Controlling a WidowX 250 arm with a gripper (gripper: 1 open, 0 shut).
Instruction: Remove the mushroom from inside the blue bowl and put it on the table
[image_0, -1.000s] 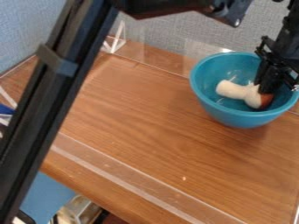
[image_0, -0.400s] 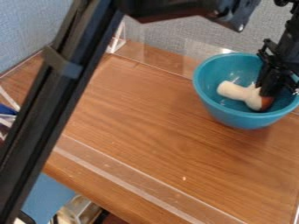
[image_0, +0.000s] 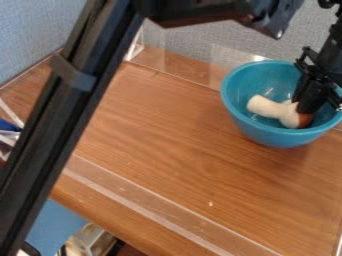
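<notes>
Glossy round teal bowl (image_0: 254, 127); inside it, mushroom (image_0: 279, 110) with smooth cream stem, reddish-brown cap; black end effector (image_0: 310, 100) reaches into bowl, closed around cap; table (image_0: 174, 150) of brown wood grain, clear low edging; grey textured wall (image_0: 201, 38) behind.

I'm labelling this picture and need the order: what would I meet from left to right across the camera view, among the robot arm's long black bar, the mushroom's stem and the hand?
Black bar, mushroom's stem, hand

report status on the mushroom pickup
Pincer shut at the mushroom's cap end. Mushroom inside blue bowl, lying on its side. Grip itself hidden behind the dark fingers.
</notes>
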